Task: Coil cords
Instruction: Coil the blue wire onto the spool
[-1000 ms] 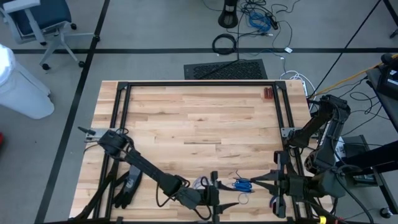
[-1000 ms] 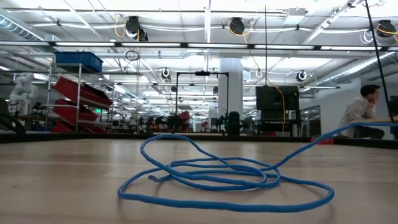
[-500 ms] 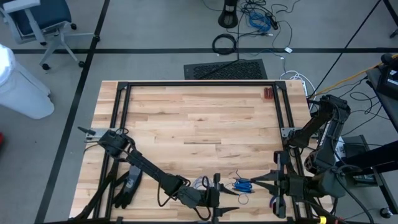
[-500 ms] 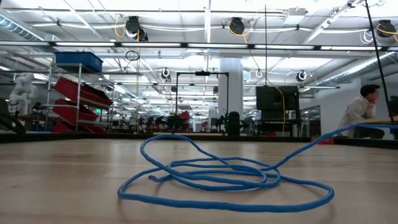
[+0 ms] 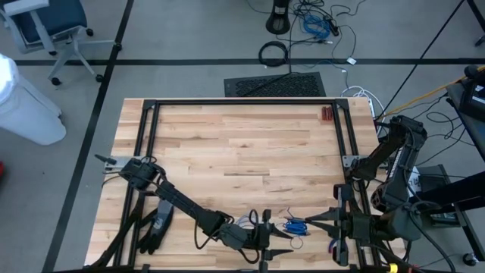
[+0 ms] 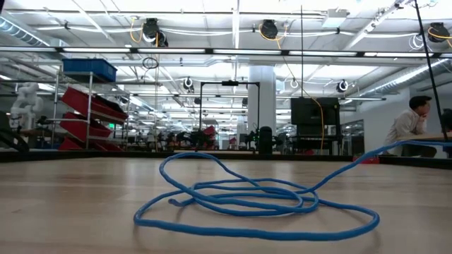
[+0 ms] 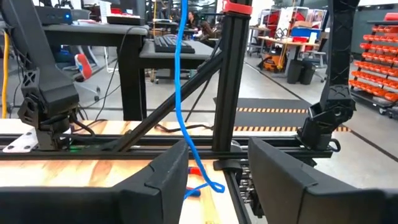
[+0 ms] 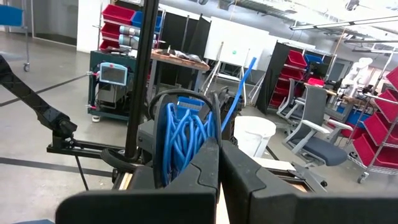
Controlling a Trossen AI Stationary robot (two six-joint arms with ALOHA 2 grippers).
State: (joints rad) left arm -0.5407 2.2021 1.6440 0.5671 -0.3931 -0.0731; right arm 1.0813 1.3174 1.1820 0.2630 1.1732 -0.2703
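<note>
The thin blue cord (image 5: 295, 225) lies near the table's near edge, between my two grippers. In the low view its loose loops (image 6: 247, 201) rest on the wood, and a tail rises off to the right. In the right wrist view a wound bundle (image 8: 183, 137) stands upright just beyond my right gripper (image 8: 219, 152), which is shut on it and also shows in the high view (image 5: 309, 223). My left gripper (image 5: 280, 230) is open, just left of the bundle. One strand (image 7: 183, 106) runs top to bottom between its fingers (image 7: 217, 162) without touching them. My right gripper is shut on the blue bundle's lower part (image 8: 198, 144), coming level from the table's right side. Its own fingertips hide the place of contact. The bundle stands upright beyond the fingertips, and other loops of the cord (image 6: 247, 201) lie slack on the table.
A black glove (image 5: 155, 227) lies at the near left beside the left arm. A small red item (image 5: 326, 114) sits at the far right, by the black frame rail (image 5: 242, 102). A thick black cable ring (image 5: 273, 53) lies on the floor beyond the table.
My left gripper has gone a little toward the table's near edge. The loops on the table have kept still.
</note>
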